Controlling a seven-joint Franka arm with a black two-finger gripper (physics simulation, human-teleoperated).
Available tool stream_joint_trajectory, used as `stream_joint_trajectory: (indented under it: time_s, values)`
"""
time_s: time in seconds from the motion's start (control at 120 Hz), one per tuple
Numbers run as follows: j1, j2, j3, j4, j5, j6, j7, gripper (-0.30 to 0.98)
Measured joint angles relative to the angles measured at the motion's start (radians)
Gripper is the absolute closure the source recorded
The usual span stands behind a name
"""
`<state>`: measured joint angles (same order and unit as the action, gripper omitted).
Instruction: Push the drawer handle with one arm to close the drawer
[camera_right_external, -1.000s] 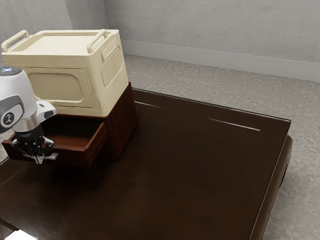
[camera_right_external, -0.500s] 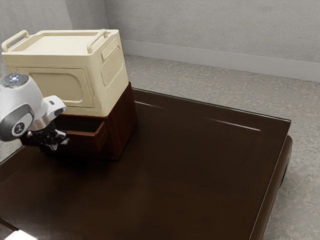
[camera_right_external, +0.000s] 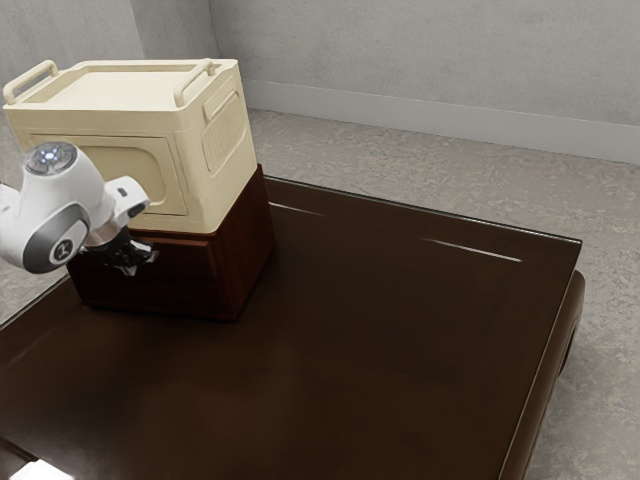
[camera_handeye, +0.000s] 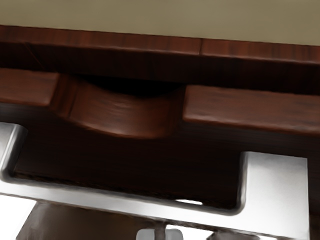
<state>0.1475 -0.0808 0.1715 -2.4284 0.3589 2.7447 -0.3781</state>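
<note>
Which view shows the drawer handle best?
The wrist view: the silver handle looms large there, before the dark drawer front. In the exterior view, it is a small silver piece at the gripper, partly hidden.

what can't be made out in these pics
- Inside of the drawer: wrist view, hidden by its front and dark shadow
- One end of the handle: wrist view, cut off by the left edge
- Base of the arm: exterior view, cut off by the left edge

2 thin glints streak the dark tabletop (camera_right_external: 400, 350), while the drawer front (camera_right_external: 190, 278) lies in shadow.
</note>
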Motion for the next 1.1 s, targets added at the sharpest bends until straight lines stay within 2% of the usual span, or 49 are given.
stream_joint_trajectory:
  time_s: [0.35, 0.5, 0.65, 0.767, 0.867, 0.975, 1.1]
  values:
    - [-0.003, -0.013, 0.012, -0.020, 0.012, 0.043, -0.001, 0.76]
    - [-0.069, -0.185, 0.013, -0.100, 0.010, -0.054, -0.007, 0.76]
    - [-0.154, -0.339, 0.006, -0.113, -0.016, -0.240, -0.012, 0.74]
    - [-0.227, -0.404, -0.008, -0.061, -0.037, -0.418, -0.014, 0.48]
    - [-0.261, -0.419, -0.082, 0.054, -0.054, -0.586, -0.015, 0.30]
    - [-0.302, -0.415, -0.098, 0.186, -0.105, -0.748, -0.016, 0.18]
    - [-0.338, -0.398, -0.101, 0.297, -0.156, -0.898, -0.017, 0.10]
